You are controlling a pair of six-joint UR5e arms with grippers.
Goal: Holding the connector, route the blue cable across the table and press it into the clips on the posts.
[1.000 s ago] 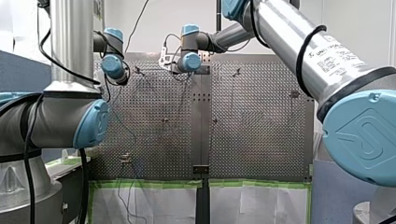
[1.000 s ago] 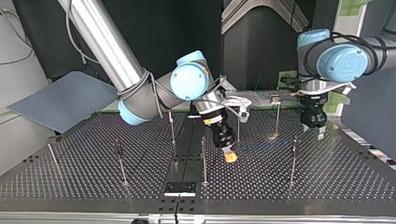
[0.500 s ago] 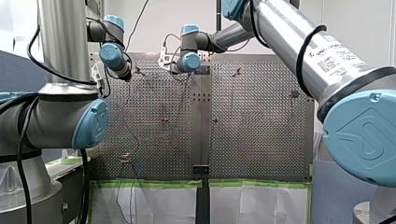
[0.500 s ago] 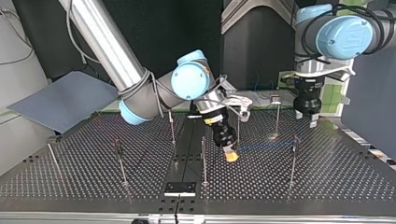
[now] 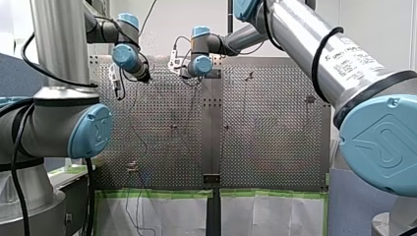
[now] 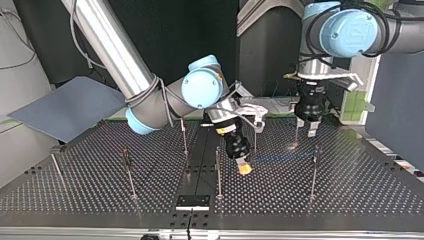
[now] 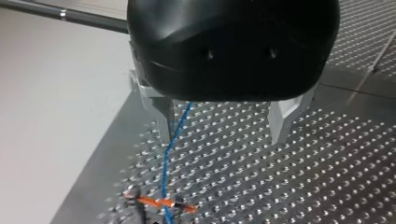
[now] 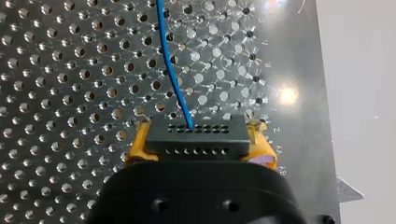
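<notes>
L gripper [image 6: 307, 129] — up, nearer R gripper [image 6: 243, 168]

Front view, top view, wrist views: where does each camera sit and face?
Front view: behind the shoulders, facing over the table; my left arm and my right arm flank it.
Top view: across the table, facing the arms; my right pincer central, my left pincer beside.
Left wrist view: looks along its open fingers at the blue cable.
Right wrist view: looks past yellow pads clamping the connector.
Shared: both wrist views show the blue cable.
</notes>
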